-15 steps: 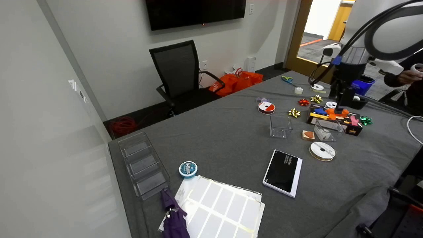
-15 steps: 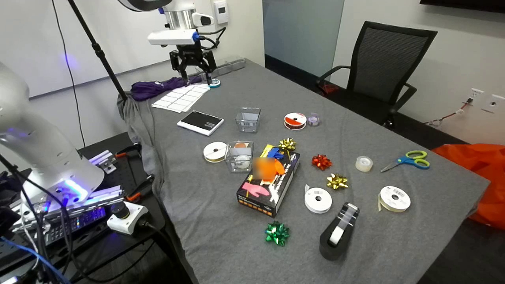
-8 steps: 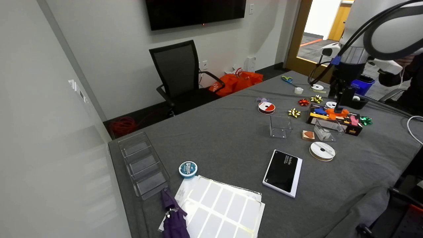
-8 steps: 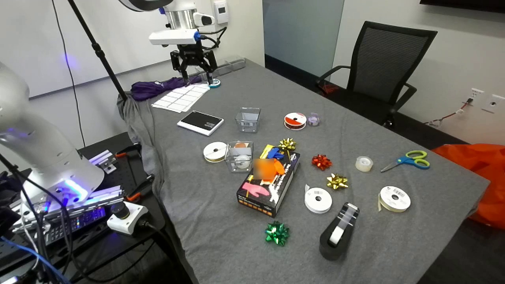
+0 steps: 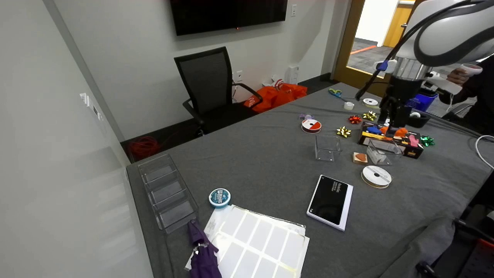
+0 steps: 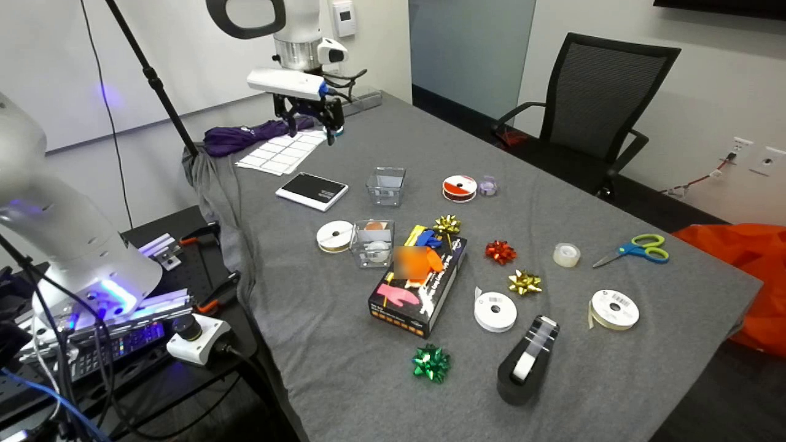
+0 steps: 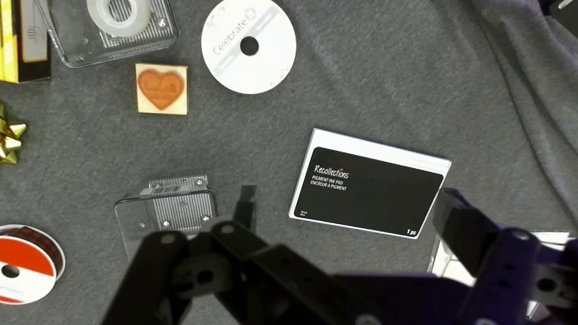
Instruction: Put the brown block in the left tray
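The brown block, a square wooden stamp with a brown heart, lies on the cloth in an exterior view (image 5: 359, 158) and in the wrist view (image 7: 161, 89). In an exterior view it shows only partly, behind a clear tray. The left tray, clear and empty, stands beside it in both exterior views (image 5: 327, 148) (image 6: 385, 186). In the wrist view the left tray (image 7: 183, 207) is partly hidden by a finger. My gripper (image 6: 312, 136) is open and empty above the table. Its fingers spread around the view of the black-and-white ink pad (image 7: 370, 185) in the wrist view (image 7: 350, 195), apart from the block.
A second clear tray (image 6: 373, 245) holds a tape roll and stands close to the block. A white ribbon spool (image 7: 248, 45) lies close by. A glove box (image 6: 419, 282), bows, a red ribbon spool (image 5: 311, 126), and paper sheets (image 5: 254, 241) lie around.
In the last half second the arm has moved and tilted slightly. The gripper has shifted lower in an exterior view, and slightly left in another. The objects have not moved.
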